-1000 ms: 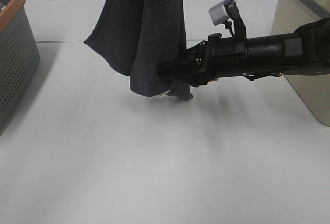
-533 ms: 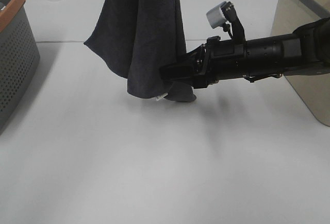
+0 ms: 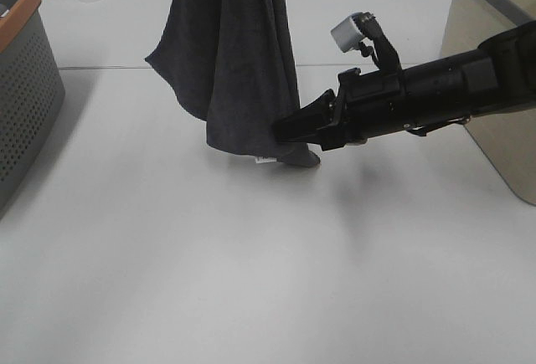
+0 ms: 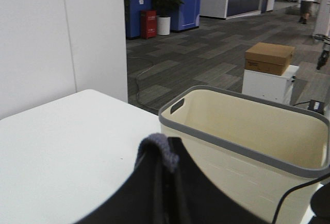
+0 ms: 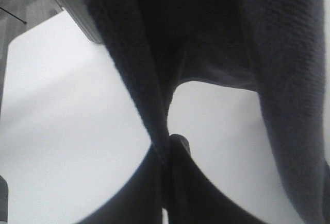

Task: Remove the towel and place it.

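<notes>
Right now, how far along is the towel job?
Done: the towel hangs over the table, outside the grey basket and the beige basket. In hand: the left gripper is shut on a fold of it, and the right gripper pinches a lower edge. Left: laying it down and letting go; it is not yet placed.

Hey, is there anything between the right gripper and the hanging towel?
Nothing visible. The right gripper has its fingers shut on the lower edge of the towel, with no object between them. The left gripper pinches another fold of it.
</notes>
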Motion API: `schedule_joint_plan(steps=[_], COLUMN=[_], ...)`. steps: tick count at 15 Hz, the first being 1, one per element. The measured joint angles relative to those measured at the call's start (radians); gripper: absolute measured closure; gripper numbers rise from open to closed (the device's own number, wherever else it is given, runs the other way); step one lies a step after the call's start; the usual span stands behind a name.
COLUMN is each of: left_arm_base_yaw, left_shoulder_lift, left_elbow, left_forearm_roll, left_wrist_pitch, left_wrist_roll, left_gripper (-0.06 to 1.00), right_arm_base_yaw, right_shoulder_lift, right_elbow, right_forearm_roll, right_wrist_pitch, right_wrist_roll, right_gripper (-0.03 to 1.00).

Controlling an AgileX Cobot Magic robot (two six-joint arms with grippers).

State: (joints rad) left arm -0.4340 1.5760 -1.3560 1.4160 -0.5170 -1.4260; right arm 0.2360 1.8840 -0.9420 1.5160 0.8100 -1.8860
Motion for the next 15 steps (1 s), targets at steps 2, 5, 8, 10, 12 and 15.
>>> schedule_joint_plan(steps=[2,5,8,10,12,15], left_arm_base_yaw=[0.0,0.0,0.0,0.0,0.0,0.0], left_shoulder_lift=[-0.01,-0.026,-0.027,-0.029,-0.029,-0.029], left_elbow=[0.0,0.0,0.003,0.037,0.101,0.125], left_forearm_roll=[0.0,-0.001,-0.002,-0.004,-0.032,-0.177], left_wrist_pitch=[0.083,0.223,0.312,0.345,0.473,0.544], left_wrist_roll=[-0.067,-0.15,-0.255,-0.336,-0.404,-0.468], left_gripper=[0.94,0.94,0.94,0.94,0.94,0.94], right_arm_base_yaw=[0.0,0.0,0.0,0.0,0.0,0.0], right_shoulder_lift=[-0.094,-0.21,-0.295,-0.307,-0.307,-0.307], right_elbow=[-0.002,-0.051,-0.198,-0.325,-0.439,-0.512], right_forearm_roll=[-0.143,-0.395,-0.783,-1.014,-1.221,-1.362], right_wrist_pitch=[-0.092,-0.156,-0.137,-0.039,0.046,0.024], right_wrist_roll=[0.126,0.341,0.663,0.817,0.886,0.881], right_gripper=[0.95,0.95,0.95,0.95,0.95,0.95])
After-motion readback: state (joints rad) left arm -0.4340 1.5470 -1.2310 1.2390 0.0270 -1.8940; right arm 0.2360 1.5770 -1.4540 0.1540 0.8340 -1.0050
